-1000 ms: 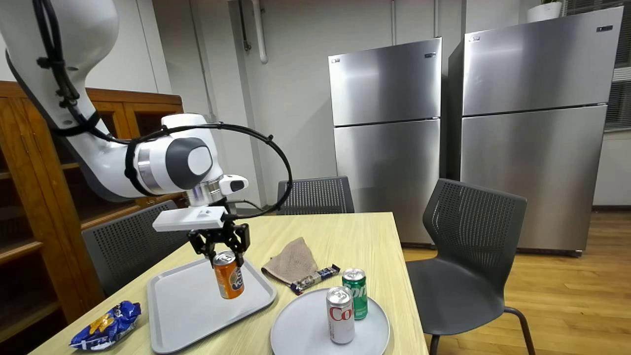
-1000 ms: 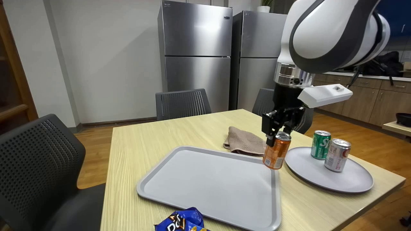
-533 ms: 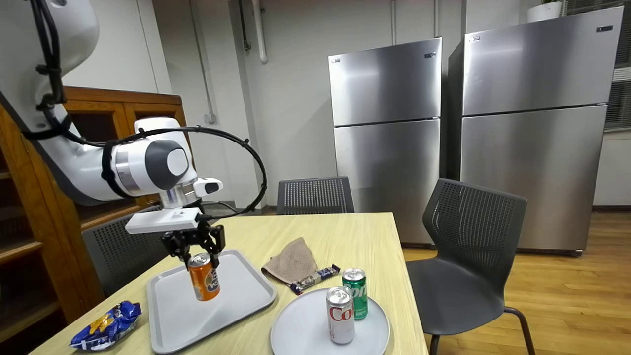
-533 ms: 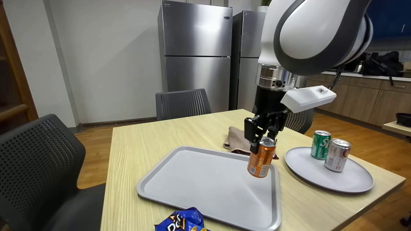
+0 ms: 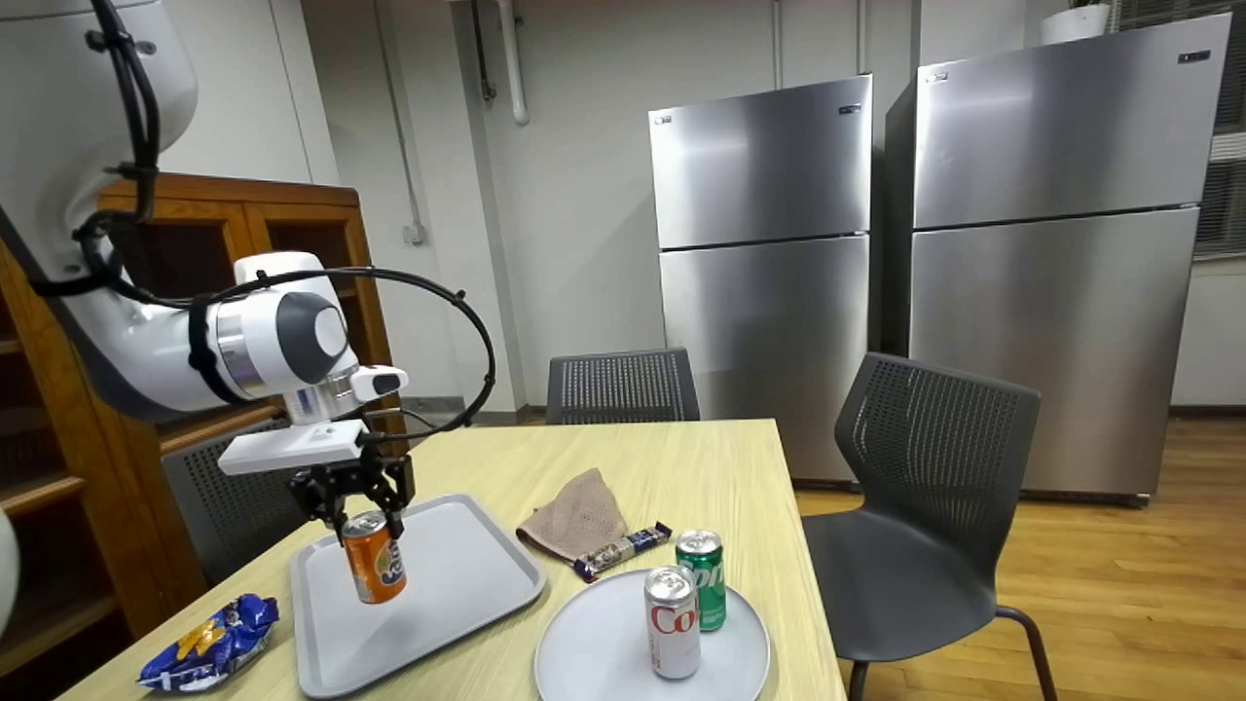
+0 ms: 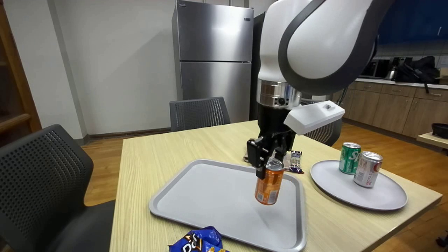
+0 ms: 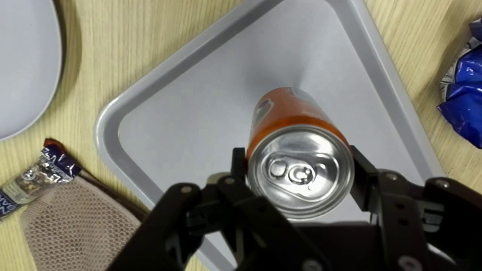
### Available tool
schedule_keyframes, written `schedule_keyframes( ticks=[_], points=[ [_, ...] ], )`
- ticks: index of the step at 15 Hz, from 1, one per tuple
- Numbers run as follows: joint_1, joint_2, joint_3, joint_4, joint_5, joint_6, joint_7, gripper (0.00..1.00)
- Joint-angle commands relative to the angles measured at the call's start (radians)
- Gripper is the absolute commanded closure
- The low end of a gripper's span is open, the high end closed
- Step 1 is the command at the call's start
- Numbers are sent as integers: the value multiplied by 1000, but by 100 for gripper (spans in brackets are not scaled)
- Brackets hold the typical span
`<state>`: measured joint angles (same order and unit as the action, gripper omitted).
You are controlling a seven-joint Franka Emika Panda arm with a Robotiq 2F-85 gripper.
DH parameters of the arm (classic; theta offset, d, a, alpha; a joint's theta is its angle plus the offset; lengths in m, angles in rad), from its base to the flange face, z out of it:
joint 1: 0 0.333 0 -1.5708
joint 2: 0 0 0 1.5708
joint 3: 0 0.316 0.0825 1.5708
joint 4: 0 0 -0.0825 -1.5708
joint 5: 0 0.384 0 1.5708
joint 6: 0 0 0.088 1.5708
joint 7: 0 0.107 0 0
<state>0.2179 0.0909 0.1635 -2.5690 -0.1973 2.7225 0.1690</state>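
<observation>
My gripper [image 5: 368, 532] is shut on an orange soda can [image 5: 374, 569], with one finger on each side of its top. The can is slightly tilted and held above the grey rectangular tray [image 5: 458, 623]. In an exterior view the can [image 6: 268, 189] hangs over the tray's right part, with the gripper [image 6: 268, 166] around its upper end. In the wrist view the silver can lid [image 7: 301, 171] faces the camera between the black fingers [image 7: 297, 163]. The tray surface [image 7: 188, 124] shows below with a soft shadow of the can.
A round grey plate [image 5: 584, 643] holds a green can [image 5: 703, 584] and a silver-white can [image 5: 672, 623]. A tan cloth [image 5: 576, 516] and a snack bar [image 5: 623, 551] lie beyond the tray. A blue chip bag [image 5: 216, 643] lies beside it. Chairs [image 5: 925, 487] stand around the table.
The gripper has carried the can from the tray's plate-side edge further in over the tray and somewhat lower. In one exterior view the snack bar has come into sight behind it. The other objects have not moved.
</observation>
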Motion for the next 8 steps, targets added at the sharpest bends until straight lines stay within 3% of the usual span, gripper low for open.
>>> schedule_keyframes(
  ticks=[1, 8],
  points=[
    [37, 63, 8, 83, -38, -39, 71, 61],
    [122, 164, -19, 168, -84, -38, 132, 61]
  ],
)
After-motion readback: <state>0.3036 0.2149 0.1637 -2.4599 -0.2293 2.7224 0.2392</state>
